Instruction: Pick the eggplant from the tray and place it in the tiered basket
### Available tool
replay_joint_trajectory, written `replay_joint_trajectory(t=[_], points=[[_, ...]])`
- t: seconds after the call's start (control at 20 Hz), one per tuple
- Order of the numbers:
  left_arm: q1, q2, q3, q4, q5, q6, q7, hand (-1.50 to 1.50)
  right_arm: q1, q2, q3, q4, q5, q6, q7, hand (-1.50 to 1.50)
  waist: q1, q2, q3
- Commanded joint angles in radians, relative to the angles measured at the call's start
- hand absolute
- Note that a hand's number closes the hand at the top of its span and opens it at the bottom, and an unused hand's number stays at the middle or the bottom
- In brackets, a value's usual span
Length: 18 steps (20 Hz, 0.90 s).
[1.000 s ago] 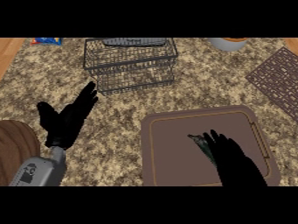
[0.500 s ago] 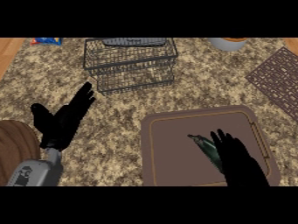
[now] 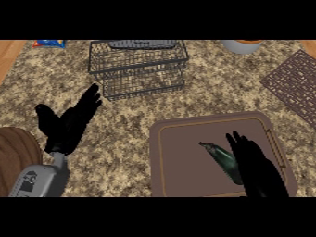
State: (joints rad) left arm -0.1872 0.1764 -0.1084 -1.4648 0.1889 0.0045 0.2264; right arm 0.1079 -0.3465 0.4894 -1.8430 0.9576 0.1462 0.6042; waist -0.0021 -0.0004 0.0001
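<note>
Our right hand has edged to the right, open fingers now just right of the eggplant on the tray; grasp next. Left hand open.

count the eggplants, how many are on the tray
1. The eggplant lies on the brown tray, near its middle, partly covered by the right hand. Anything else beneath that hand would be hidden.

A single head view looks steeply down on the bench from the robot's side, fairly close. The tiered basket lies toward the far edge, the tray by the near edge at right. Both forearms enter from the lower edge. No second view exists.
</note>
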Motion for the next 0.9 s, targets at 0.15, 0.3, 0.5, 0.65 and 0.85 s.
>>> replay_joint_trajectory(t=[0.15, 0.3, 0.5, 0.65, 0.85], points=[[-0.019, -0.058, 0.006, 0.055, -0.056, 0.004, -0.039, 0.00, -0.029, 0.035, -0.094, 0.153, -0.004, -0.045, -0.122, -1.50, 0.000, 0.001, 0.000], [0.009, 0.003, 0.050, -0.042, -0.009, -0.058, 0.049, 0.00, -0.060, 0.082, -0.102, 0.218, 0.007, -0.044, -0.128, -1.50, 0.002, 0.000, 0.000], [-0.007, -0.054, 0.026, -0.050, -0.053, -0.025, 0.053, 0.00, -0.046, 0.109, -0.114, 0.261, 0.050, -0.090, -0.158, -1.50, 0.002, 0.000, 0.000], [-0.016, -0.056, 0.039, -0.036, -0.068, -0.009, 0.045, 0.00, -0.027, 0.082, -0.144, 0.287, 0.027, -0.106, -0.222, -1.50, 0.000, 0.000, 0.000], [0.020, -0.072, 0.024, -0.026, -0.093, -0.006, 0.019, 0.00, -0.107, 0.134, -0.169, 0.424, 0.036, -0.148, -0.260, -1.50, 0.005, 0.001, 0.000]])
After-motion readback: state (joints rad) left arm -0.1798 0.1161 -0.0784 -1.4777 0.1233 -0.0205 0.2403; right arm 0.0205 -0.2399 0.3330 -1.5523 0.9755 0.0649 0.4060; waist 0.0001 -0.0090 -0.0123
